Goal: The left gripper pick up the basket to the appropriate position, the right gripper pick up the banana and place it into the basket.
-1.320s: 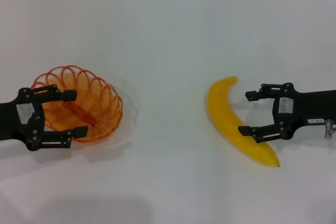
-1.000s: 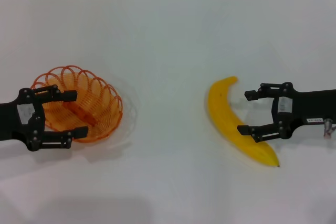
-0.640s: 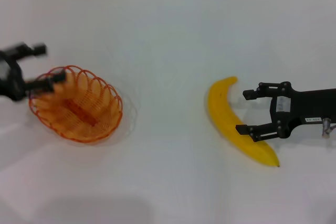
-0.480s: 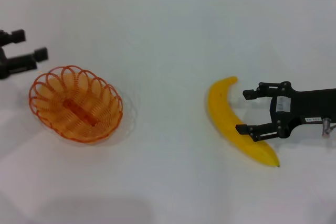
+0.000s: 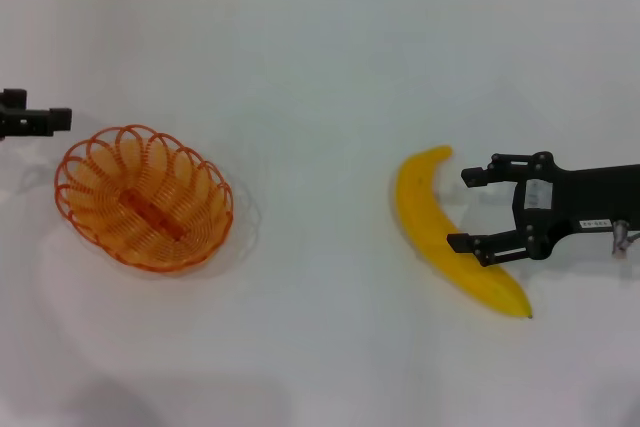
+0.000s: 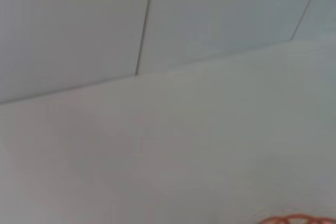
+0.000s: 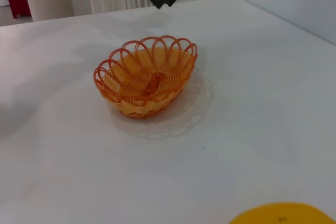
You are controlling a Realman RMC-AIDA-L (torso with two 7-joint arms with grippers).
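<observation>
With the right gripper, fingers apart, at the banana's three o'clock, I'd straddle its middle before closing.

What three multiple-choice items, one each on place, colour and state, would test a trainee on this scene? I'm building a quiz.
1. Where is the banana?
A. In the basket
B. On the table by the right gripper
C. Held in the air

2. What colour is the basket?
A. Orange
B. Blue
C. Green

3. How is the right gripper?
A. Shut on the basket
B. Out of sight
C. Open beside the banana

Answers:
1 B, it lies on the table.
2 A, its wire is orange.
3 C, its fingers stand apart.
</observation>
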